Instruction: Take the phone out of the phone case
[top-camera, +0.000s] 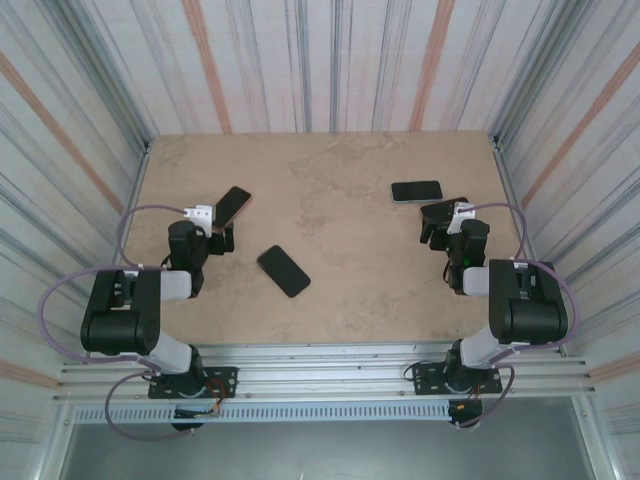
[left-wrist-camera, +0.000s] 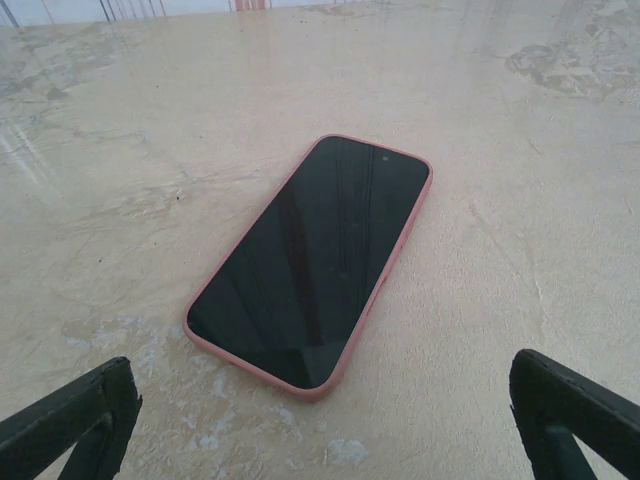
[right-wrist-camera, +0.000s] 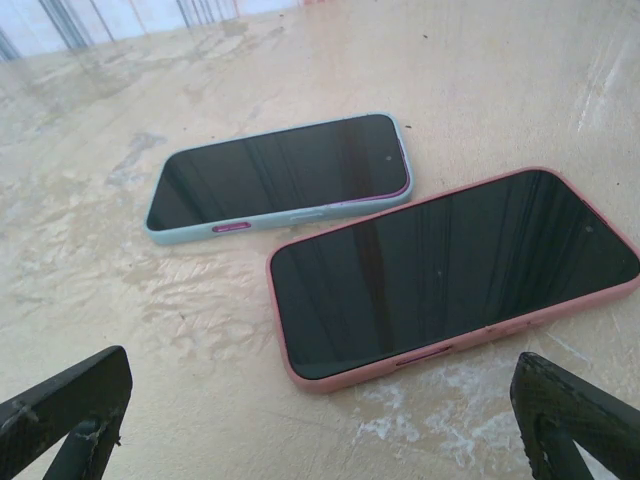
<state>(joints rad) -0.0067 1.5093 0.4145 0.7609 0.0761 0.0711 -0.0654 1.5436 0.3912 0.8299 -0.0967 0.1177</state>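
A phone in a pink case (left-wrist-camera: 312, 262) lies screen up on the table, just ahead of my left gripper (left-wrist-camera: 322, 410), which stands open with nothing between its fingers. From above this phone (top-camera: 232, 206) sits at the left, beyond the left gripper (top-camera: 220, 230). A second pink-cased phone (right-wrist-camera: 450, 270) lies in front of my open right gripper (right-wrist-camera: 322, 395), its near corner close to the gap between the fingers. Beside it, farther off, is a phone in a light blue case (right-wrist-camera: 280, 178). In the top view the right gripper (top-camera: 436, 222) partly hides the pink phone (top-camera: 452, 203).
A black phone (top-camera: 283, 271) lies flat near the table's middle, between the two arms. The light blue-cased phone (top-camera: 416, 191) sits at the right rear. Striped walls (top-camera: 320, 60) close in the beige table (top-camera: 340, 230) on three sides.
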